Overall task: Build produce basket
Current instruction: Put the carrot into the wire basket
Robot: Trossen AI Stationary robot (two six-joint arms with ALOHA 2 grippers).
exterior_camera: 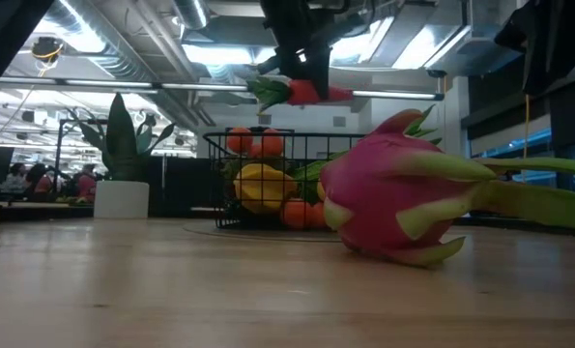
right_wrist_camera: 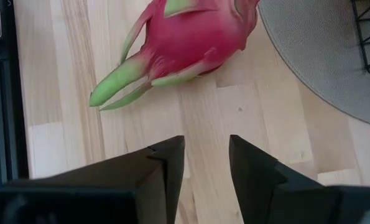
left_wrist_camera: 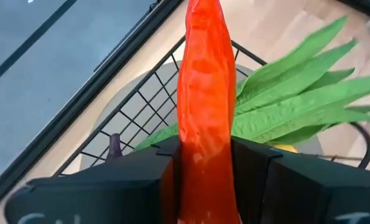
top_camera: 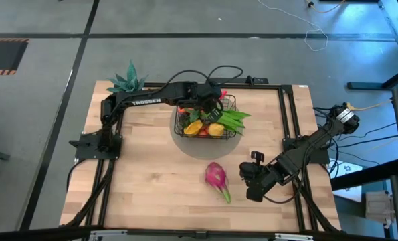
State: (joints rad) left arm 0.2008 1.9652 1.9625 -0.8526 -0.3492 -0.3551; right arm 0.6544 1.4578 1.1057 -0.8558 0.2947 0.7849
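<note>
The left tool [top_camera: 209, 100] hangs above the black wire basket [top_camera: 231, 100] and is clenched on a carrot [left_wrist_camera: 204, 106]. In the left wrist view the orange carrot stands out straight between the two dark fingers [left_wrist_camera: 141, 174], over the basket's mesh wall. In the low view the carrot [exterior_camera: 311, 92] is in the air above the basket [exterior_camera: 224, 179], with its green leaves toward the potted plant [exterior_camera: 123, 174].

The basket sits on a grey round mat [top_camera: 205, 147] at the far middle of the counter [top_camera: 152, 181]. Inside it lie long green bean pods [top_camera: 235, 119], a yellow mango [top_camera: 193, 127] and oranges [exterior_camera: 241, 141].

The pink dragon fruit [top_camera: 216, 177] lies on the bare counter, near the mat but apart from the basket. The right tool [top_camera: 253, 182] hangs above the counter just beside it, with its fingers [right_wrist_camera: 166, 168] released and holding nothing.
</note>
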